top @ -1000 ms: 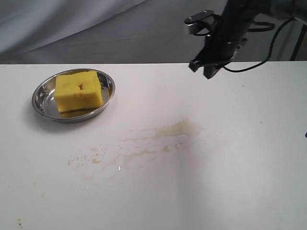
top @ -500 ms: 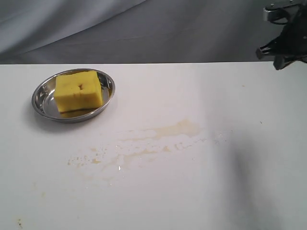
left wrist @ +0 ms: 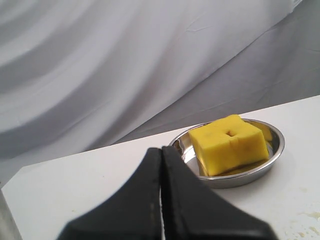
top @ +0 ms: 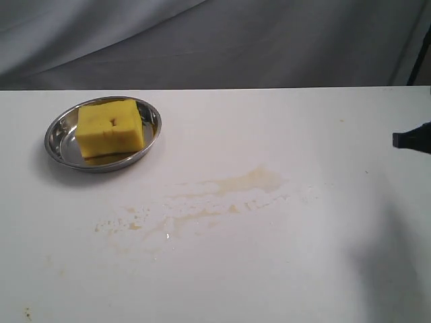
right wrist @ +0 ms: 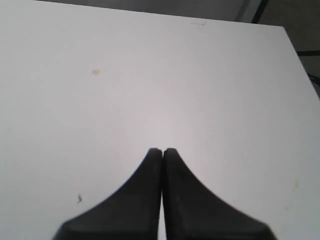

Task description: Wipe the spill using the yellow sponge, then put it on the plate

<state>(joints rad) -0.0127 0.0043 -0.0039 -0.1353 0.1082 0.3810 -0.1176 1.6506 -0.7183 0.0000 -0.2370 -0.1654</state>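
Two hands, both clenched on nothing. Left hand (left wrist: 161,150) hangs above the table (top: 303,269), near the plate (top: 48,138). Right hand (right wrist: 162,150) is over bare table at the right edge, well apart from everything.

Yellow sponge (top: 110,128) sits flat in the steel plate. Spill (top: 249,180) shows as thin brownish smears mid-table.

My read:
- Sponge is light, soft and grippy, and will squash under a pinch.
- I'd take it across the short sides, fingertips clear of the rim.
- The plate looks slick and may slide.
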